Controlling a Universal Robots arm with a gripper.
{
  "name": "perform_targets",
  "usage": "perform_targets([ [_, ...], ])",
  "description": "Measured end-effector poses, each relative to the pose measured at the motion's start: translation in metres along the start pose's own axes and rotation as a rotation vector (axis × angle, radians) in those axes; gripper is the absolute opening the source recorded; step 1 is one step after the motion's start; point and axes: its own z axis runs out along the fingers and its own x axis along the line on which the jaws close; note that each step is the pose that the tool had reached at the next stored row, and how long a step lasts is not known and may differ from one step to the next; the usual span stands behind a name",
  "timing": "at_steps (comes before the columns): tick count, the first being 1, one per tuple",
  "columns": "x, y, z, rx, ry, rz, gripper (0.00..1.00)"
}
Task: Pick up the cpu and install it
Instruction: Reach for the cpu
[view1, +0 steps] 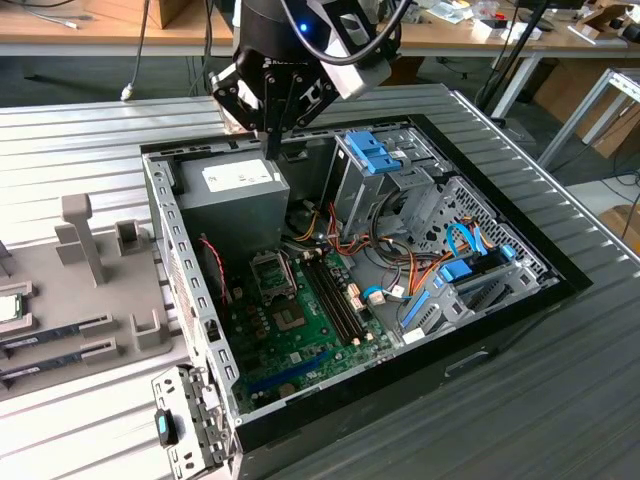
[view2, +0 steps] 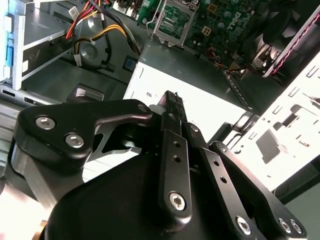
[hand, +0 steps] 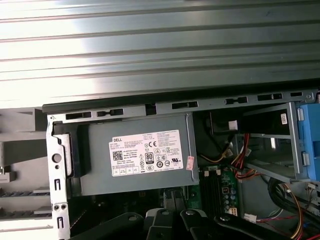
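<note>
Gripper is hanging above the power supply, fingers pressing together, holding nothing. Well apart from it, toward the exterior view's left, the cpu is lying flat on the gray tray.

White spec label on PSU.

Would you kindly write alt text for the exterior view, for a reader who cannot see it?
The arm's gripper hangs, fingers together, over the power supply of an open computer case; the cpu lies on a grey tray at the exterior view's left.
</note>
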Motion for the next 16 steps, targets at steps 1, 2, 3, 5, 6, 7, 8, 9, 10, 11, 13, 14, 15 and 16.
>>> perform_targets([
  [1, 0.0003, 0.0000, 0.0000, 0.0000, 0.0000, 0.000, 0.11],
  [2, 0.0008, -0.0001, -0.0001, 0.0000, 0.0001, 0.000, 0.11],
  [3, 0.0017, -0.0001, -0.0001, 0.0000, 0.0000, 0.000, 0.11],
  [5, 0.0031, -0.0002, -0.0001, 0.0000, 0.0000, 0.000, 0.11],
  [6, 0.0040, -0.0003, -0.0001, 0.0000, 0.0000, 0.000, 0.11],
  [7, 0.0047, -0.0003, -0.0001, 0.0000, 0.0000, 0.000, 0.11],
  [8, 0.0054, -0.0004, -0.0002, 0.0000, 0.0000, 0.000, 0.11],
  [9, 0.0059, -0.0004, -0.0002, 0.0000, 0.0000, 0.000, 0.11],
  [10, 0.0062, -0.0005, -0.0002, 0.0000, 0.0000, 0.000, 0.11],
  [11, 0.0067, -0.0005, -0.0002, 0.0000, 0.0001, 0.000, 0.11],
  [13, 0.0075, -0.0006, -0.0002, 0.0000, 0.0000, 0.000, 0.11],
  [14, 0.0080, -0.0006, -0.0002, 0.0000, 0.0000, 0.000, 0.11],
  [15, 0.0084, -0.0006, -0.0002, 0.0000, 0.0000, 0.000, 0.11],
  [16, 0.0090, -0.0007, -0.0003, 0.0000, 0.0000, 0.000, 0.11],
])
